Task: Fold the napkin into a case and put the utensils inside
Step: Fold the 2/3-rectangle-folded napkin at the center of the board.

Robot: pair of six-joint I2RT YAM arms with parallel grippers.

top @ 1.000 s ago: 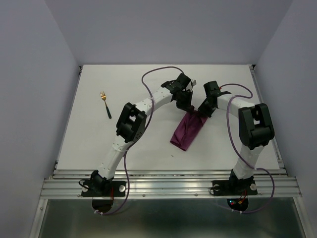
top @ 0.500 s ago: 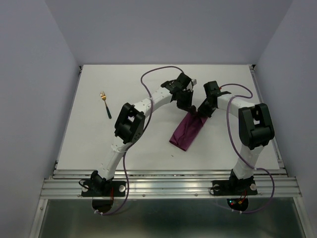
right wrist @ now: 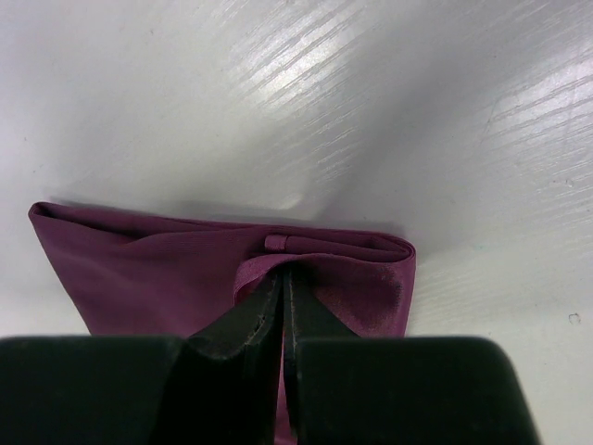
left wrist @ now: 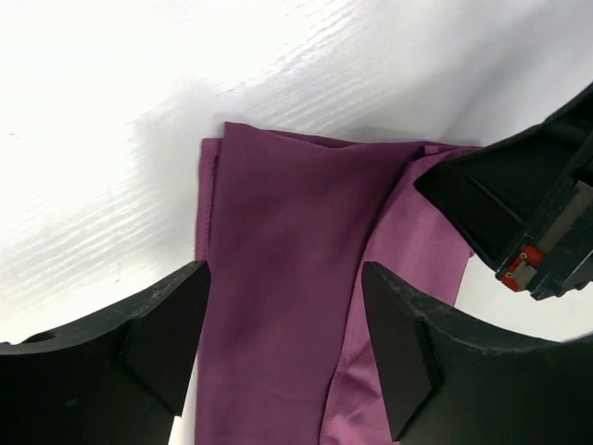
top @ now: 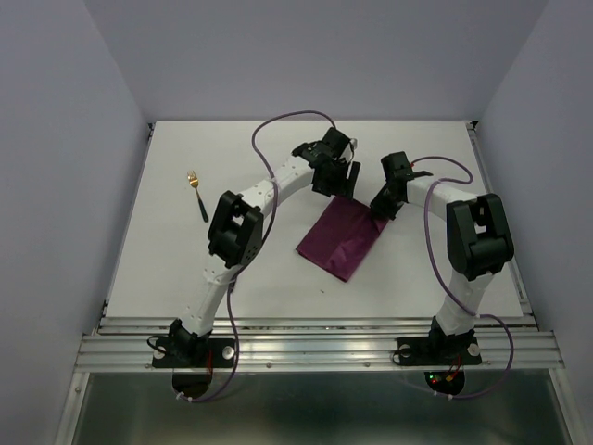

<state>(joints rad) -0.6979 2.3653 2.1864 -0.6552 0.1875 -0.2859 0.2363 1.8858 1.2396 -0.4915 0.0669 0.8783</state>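
Here the thin plum-purple cloth napkin (top: 341, 239) lies folded and flat near the middle of the white table (top: 185, 269), its long axis running on a diagonal from the far right down to the near left. The right claw (top: 378, 211) is clamped tight on the cloth's far right corner, with a small ridge of fabric bunched between its closed black fingers (right wrist: 243, 326). The left claw (top: 346, 178) hangs just beside it over the far edge, spread wide and holding nothing; from its wrist the cloth runs away between the parted fingers (left wrist: 157, 343). So the free length of cloth lies toward the near left, on the left arm's side. The slim black-handled fork with a gold head (top: 196, 195) rests well apart to the left, nearer the left arm. No knife shows.
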